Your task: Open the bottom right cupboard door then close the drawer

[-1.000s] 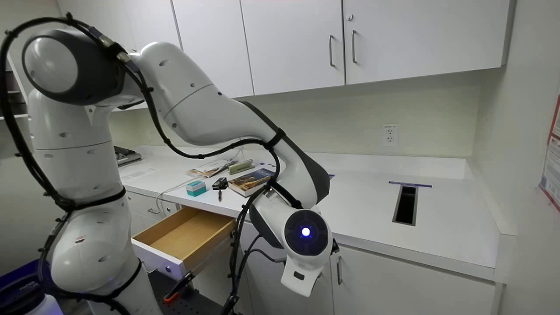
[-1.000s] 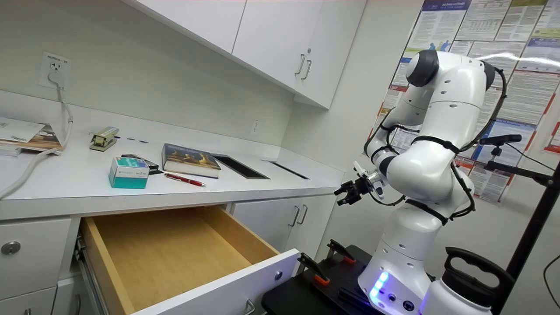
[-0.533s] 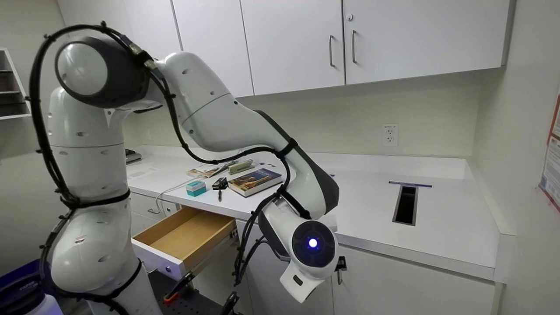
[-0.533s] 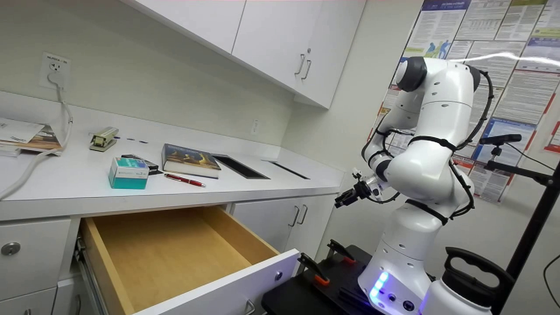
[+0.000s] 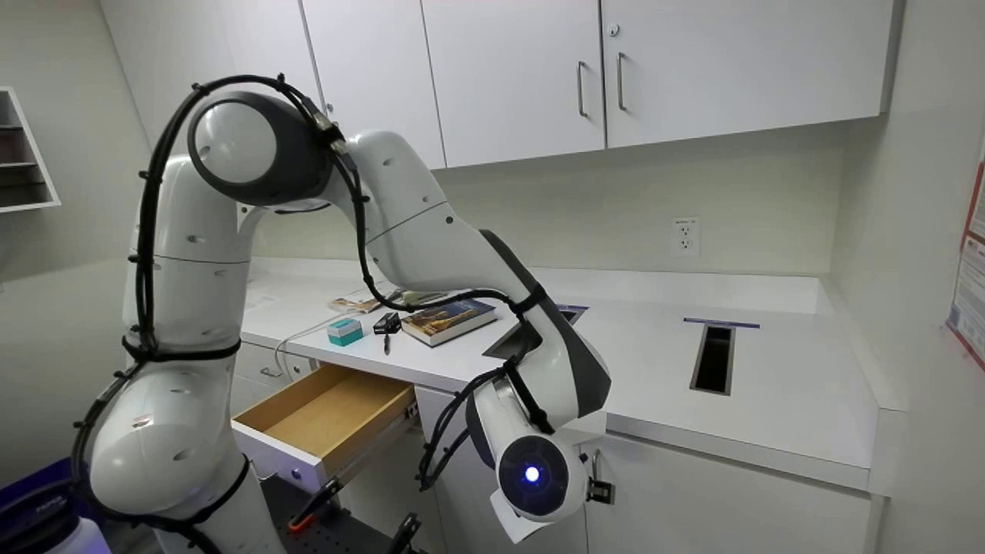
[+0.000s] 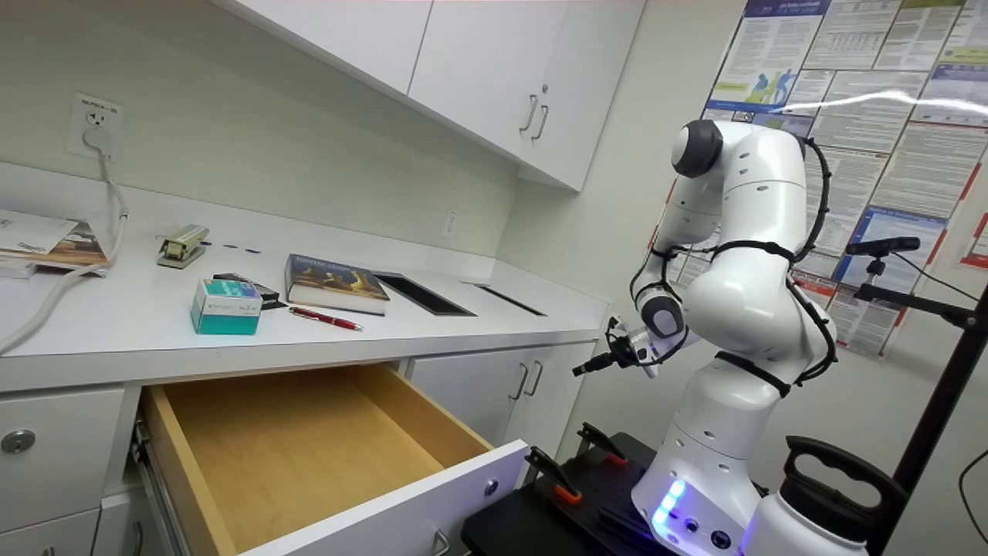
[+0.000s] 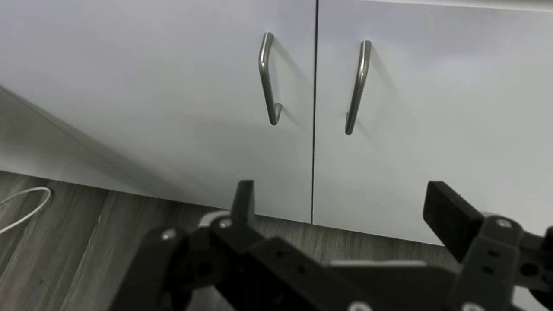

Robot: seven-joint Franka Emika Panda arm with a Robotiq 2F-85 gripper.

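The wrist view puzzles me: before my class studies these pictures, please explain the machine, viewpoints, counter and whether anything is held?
The machine is a white jointed robot arm with a black gripper. Two pictures come from the room; the wrist view, from the arm's end, looks past the open gripper at the closed bottom right cupboard door and its neighbour. Things on the counter include a book, red pen and teal-and-white box; below, a drawer stands open. The gripper holds nothing.

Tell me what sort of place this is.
Most likely a workroom in an office or lab; I can't tell which. What shows it: text-filled posters, plus a book and a pen lying on the counter.
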